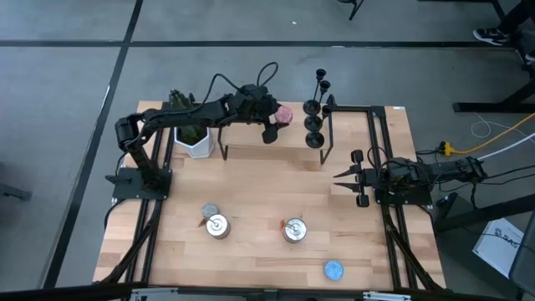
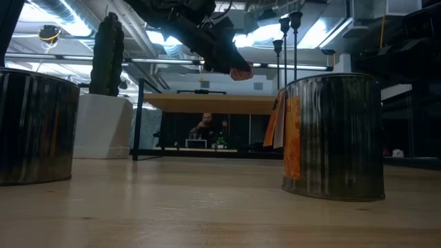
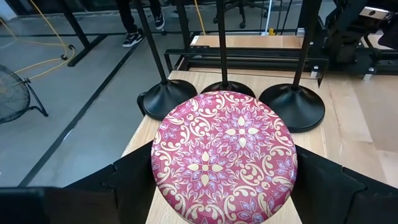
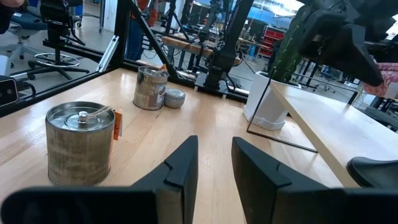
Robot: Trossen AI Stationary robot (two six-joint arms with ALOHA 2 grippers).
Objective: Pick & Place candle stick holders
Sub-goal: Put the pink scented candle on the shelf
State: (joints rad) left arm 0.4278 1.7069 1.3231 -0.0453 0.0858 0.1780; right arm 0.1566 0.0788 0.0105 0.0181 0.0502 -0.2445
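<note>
Three black candle stick holders point(image 1: 313, 124) stand by their round bases in a row at the right end of a raised wooden shelf point(image 1: 251, 138). Their bases point(image 3: 292, 106) show just beyond my left gripper in the left wrist view, and their cups point(image 2: 289, 24) show in the low view. My left gripper point(image 1: 280, 117) hovers over the shelf close to them, shut on a red patterned round tin point(image 3: 224, 155). My right gripper point(image 1: 347, 177) waits at the table's right side, open with nothing between its fingers point(image 4: 186, 162). My left gripper pinches the red tin's round side wall point(image 3: 157, 168) between its two fingers, one on each opposite side. The fingers slant a little downward toward the holders. The tin is lifted clear of the shelf, its patterned top facing up.
A white planter with a cactus point(image 1: 194, 138) stands at the shelf's left end. Two silver tins point(image 1: 216, 226) point(image 1: 294, 230), a small grey lid point(image 1: 209, 209) and a small blue round tin point(image 1: 333, 269) sit on the near half of the table. Black frame rails point(image 1: 368, 109) run along the right.
</note>
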